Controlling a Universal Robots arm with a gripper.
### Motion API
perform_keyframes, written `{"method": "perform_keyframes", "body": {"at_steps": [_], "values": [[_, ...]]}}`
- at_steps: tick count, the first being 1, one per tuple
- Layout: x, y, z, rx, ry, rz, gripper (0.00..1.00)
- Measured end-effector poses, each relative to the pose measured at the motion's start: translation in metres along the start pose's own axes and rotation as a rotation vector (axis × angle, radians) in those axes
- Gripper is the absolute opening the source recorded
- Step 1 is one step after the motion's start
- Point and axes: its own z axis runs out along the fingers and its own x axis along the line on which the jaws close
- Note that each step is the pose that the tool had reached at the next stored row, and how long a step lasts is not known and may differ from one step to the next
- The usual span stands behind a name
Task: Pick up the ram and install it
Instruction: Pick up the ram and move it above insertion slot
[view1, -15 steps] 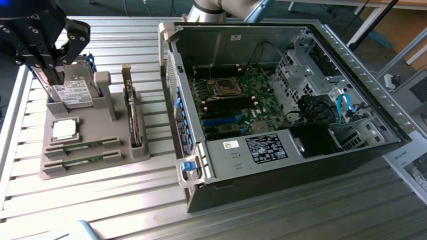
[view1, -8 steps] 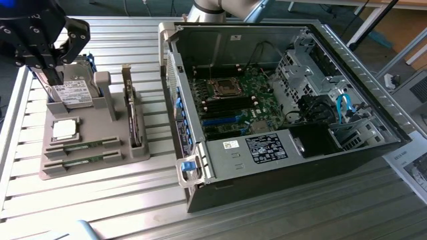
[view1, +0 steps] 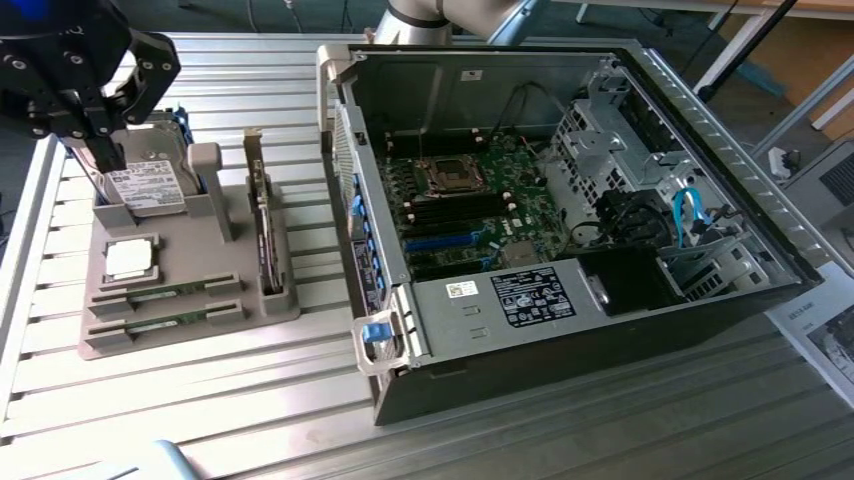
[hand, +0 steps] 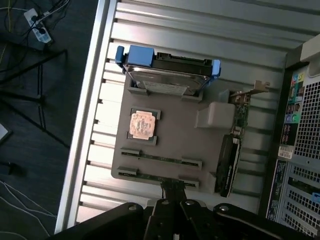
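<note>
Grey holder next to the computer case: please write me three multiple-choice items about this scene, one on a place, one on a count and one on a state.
1. In the exterior view, where does the grey holder stand?
A. at the left of the computer case
B. inside the case
C. on top of the case

2. How many ram sticks lie in the holder?
A. none
B. two
C. five

3. How is the pincer?
A. open wide
B. shut on a ram stick
C. shut, holding nothing

Answers:
1 A, the holder sits at the exterior view's left of the case.
2 B, two green sticks lie side by side in their slots.
3 C, its fingers meet above the holder, with both sticks in place.
</note>
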Motion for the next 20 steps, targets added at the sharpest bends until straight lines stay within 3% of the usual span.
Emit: {"method": "perform_keyframes", "body": {"at_steps": [11, 20], "values": [[0.0, -0.0001, 0.0, 0.0037, 0.007, -0.166, 0.1], [0.0, -0.0001, 0.0, 0.0078, 0.0147, -0.347, 0.1]]}}
